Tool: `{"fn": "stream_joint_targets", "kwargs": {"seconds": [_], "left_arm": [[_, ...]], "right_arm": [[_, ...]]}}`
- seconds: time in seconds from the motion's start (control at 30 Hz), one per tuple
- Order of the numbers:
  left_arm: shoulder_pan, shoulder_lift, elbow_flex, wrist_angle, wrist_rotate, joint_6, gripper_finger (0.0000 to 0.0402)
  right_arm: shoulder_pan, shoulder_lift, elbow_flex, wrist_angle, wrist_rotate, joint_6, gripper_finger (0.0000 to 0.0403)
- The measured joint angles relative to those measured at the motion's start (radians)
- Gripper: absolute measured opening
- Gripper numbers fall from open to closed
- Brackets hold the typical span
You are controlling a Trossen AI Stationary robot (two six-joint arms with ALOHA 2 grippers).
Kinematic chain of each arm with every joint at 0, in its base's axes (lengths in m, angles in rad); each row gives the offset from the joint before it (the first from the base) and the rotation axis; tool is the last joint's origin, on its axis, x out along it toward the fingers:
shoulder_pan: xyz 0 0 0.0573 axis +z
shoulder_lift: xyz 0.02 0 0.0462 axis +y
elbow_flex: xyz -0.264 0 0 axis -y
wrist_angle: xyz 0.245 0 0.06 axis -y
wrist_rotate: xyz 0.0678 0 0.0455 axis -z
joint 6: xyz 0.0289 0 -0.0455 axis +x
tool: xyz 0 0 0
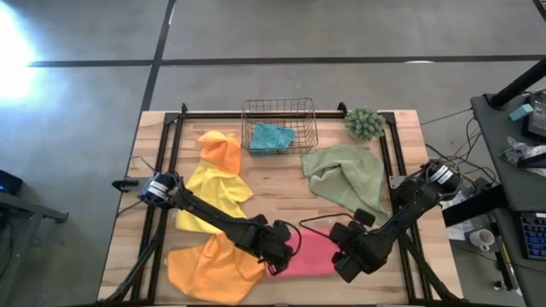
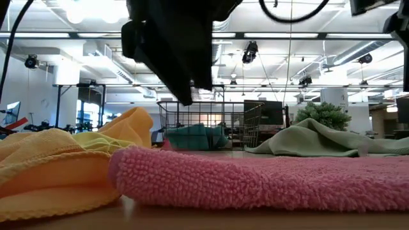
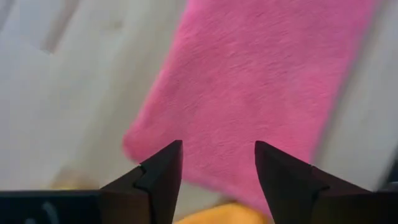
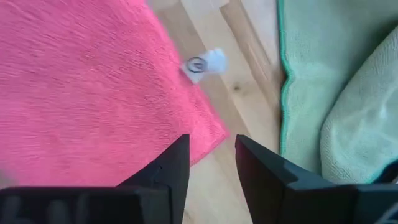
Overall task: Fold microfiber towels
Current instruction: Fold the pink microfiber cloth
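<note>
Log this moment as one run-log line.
stage: pink microfiber towel lying flat at front edge | left gripper: open above its end, empty | right gripper: open above its corner, empty

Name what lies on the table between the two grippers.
The pink towel lies flat between the left gripper and right gripper, both open just above its ends; the high view shows it.

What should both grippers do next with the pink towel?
Probably lower both grippers onto the towel's ends and close them. The pink towel lies flat on the table in a narrow folded strip, and the left gripper and right gripper both stand open above its ends, holding nothing. Once closed, they could likely lift it for another fold or move it aside.
</note>
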Motion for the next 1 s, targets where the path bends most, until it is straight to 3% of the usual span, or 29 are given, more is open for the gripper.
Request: {"fn": "stream_joint_targets", "kwargs": {"seconds": [0.13, 0.33, 0.57, 0.8, 1.0], "left_arm": [[-0.013, 0.0, -0.01, 0.083, 0.008, 0.022, 0.0187], [-0.04, 0.031, -0.013, 0.19, 0.022, 0.197, 0.0187], [-0.019, 0.055, -0.036, 0.211, 0.02, 0.28, 0.0187], [-0.014, 0.056, -0.109, 0.266, 0.05, 0.267, 0.0187], [-0.006, 0.059, -0.174, 0.294, 0.065, 0.265, 0.0187]], "right_arm": [[0.031, -0.036, 0.0, 0.103, -0.007, -0.024, 0.012], [0.079, -0.039, -0.027, 0.427, -0.041, -0.133, 0.0109], [0.101, -0.013, -0.101, 0.492, -0.042, -0.047, 0.0089], [0.119, -0.013, -0.2, 0.651, -0.067, 0.041, 0.0056], [0.119, -0.013, -0.26, 0.676, -0.068, 0.107, 0.0048]]}}
